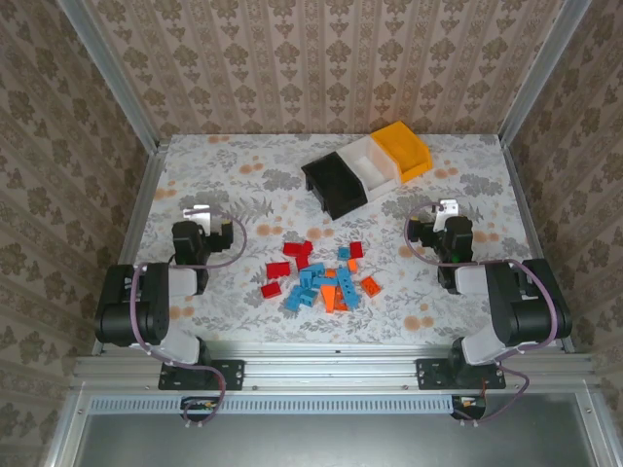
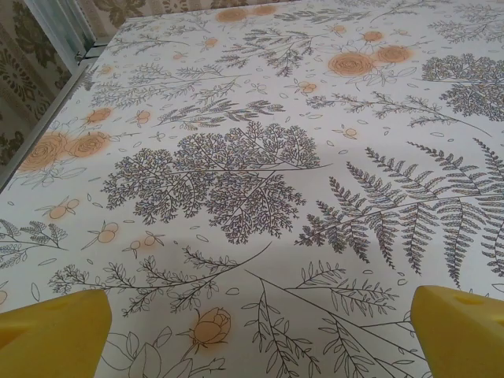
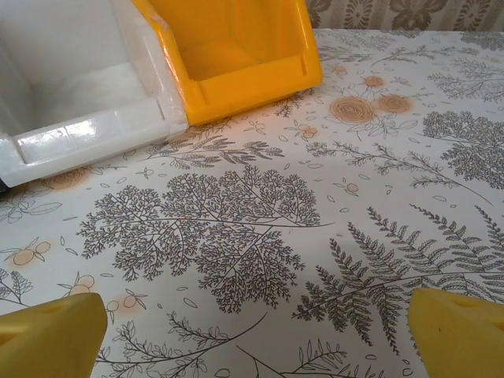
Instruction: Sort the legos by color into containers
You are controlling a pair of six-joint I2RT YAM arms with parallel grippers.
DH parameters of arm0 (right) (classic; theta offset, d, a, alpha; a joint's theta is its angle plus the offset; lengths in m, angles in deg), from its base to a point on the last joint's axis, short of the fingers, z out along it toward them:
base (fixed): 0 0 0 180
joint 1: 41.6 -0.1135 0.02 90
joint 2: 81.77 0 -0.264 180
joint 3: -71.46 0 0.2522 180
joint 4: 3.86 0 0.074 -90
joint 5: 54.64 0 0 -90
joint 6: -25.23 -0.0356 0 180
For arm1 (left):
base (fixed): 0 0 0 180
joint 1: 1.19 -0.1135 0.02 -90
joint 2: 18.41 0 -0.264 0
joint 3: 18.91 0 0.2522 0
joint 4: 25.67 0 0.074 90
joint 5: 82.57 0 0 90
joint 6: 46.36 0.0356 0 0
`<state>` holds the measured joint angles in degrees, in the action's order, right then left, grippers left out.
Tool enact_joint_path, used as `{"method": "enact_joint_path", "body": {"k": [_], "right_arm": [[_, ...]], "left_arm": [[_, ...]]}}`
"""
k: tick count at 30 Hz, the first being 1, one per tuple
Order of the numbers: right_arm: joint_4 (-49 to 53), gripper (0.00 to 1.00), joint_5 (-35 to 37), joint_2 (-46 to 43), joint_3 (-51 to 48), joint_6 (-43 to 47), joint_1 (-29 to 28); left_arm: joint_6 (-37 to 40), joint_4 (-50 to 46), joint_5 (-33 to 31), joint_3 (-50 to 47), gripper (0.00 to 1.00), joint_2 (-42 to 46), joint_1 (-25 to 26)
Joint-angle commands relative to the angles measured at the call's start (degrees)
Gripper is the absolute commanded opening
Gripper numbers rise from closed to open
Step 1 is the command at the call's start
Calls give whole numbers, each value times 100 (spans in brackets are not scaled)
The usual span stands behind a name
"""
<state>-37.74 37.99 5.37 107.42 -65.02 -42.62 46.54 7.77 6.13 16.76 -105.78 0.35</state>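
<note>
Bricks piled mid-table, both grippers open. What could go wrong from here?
1. The lego pile is tight and mixed, colours touching, so a pinch may drag a wrong-colour neighbour.
2. The black bin, white bin and yellow-orange bin share walls; a drop near one may land next door.

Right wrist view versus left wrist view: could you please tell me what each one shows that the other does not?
Right wrist adds: the white bin and the yellow-orange bin, joined side by side at upper left, no bricks in the parts seen. Left wrist adds: the metal frame rail along the table's left edge. Shared: the floral tablecloth, a strip of wallpaper at the top, and yellow fingertips far apart in the bottom corners; the left end effector and right end effector are both open, holding nothing.
</note>
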Motion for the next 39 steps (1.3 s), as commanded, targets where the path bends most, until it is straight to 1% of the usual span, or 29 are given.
{"method": "enact_joint_path", "body": {"k": [1,35,39], "right_arm": [[-167,100,88,67,110,-98,-31],[-162,100,87,59,112,-98,-37],[-166,100,80,63,111,-106,-30]], "left_arm": [[105,202,-29,103,100,-47,55],[98,184,-37,107,100,-46,47],[30,126,121,146,100,-53,-48]]}}
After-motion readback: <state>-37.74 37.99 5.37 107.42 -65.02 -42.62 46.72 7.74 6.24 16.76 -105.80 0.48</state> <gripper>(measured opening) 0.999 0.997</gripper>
